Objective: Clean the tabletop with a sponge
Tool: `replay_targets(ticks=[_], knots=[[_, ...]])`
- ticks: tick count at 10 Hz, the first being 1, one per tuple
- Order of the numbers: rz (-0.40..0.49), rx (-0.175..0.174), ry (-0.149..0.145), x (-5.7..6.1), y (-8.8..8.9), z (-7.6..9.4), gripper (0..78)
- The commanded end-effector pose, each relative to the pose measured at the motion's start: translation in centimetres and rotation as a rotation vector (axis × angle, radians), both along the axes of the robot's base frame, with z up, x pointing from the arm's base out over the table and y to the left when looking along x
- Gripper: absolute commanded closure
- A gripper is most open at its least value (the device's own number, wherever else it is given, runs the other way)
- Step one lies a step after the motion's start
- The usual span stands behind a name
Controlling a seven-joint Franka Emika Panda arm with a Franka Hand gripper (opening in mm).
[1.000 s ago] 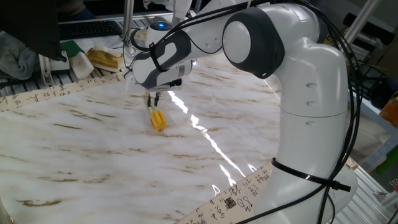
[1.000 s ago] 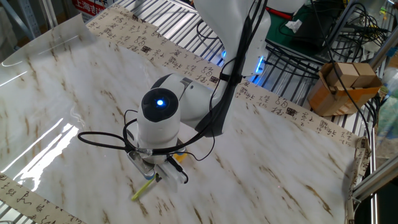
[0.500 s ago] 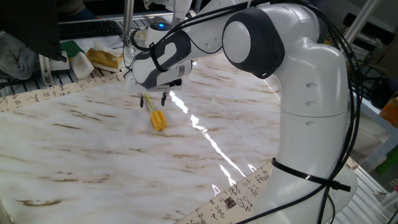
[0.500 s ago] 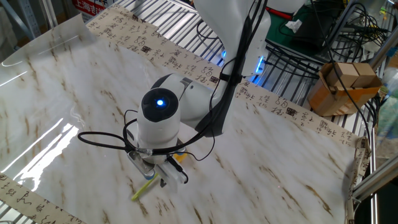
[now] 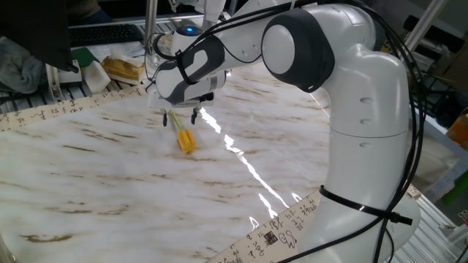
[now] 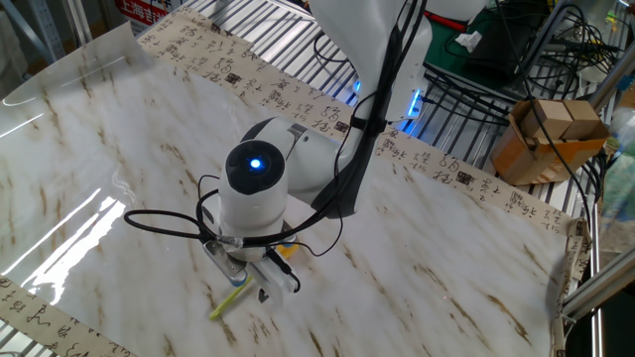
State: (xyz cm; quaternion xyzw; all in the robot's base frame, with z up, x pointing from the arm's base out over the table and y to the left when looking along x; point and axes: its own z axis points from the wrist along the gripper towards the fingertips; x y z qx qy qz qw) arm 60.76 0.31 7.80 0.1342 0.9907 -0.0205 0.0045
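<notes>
Sponge (image 5: 186,139) lay flat on the marble-pattern tabletop (image 5: 110,190), its yellow-orange head pointing away from the gripper (image 5: 179,117) and its pale stick handle running up between the two spread fingertips. The gripper hung low just over the handle's end with its jaws apart, holding nothing. From the other fixed view the handle (image 6: 229,298) poked out beside the wrist. Judged from this, the grasp step was in hand; next the jaws needed to pinch the handle before any wiping.
</notes>
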Motion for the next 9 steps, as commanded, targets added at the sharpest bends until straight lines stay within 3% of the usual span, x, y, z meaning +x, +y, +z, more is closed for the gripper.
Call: replay_targets(ticks=[1,5,6,9], knots=[[-0.002,0.005,0.004,-0.22,1.72,-3.01,0.1],[-0.003,0.005,0.001,-0.21,1.65,-3.04,0.1],[0.006,0.034,0.006,-0.35,1.35,-2.62,0.1],[-0.006,0.057,0.006,-0.67,0.93,-2.06,0.1]])
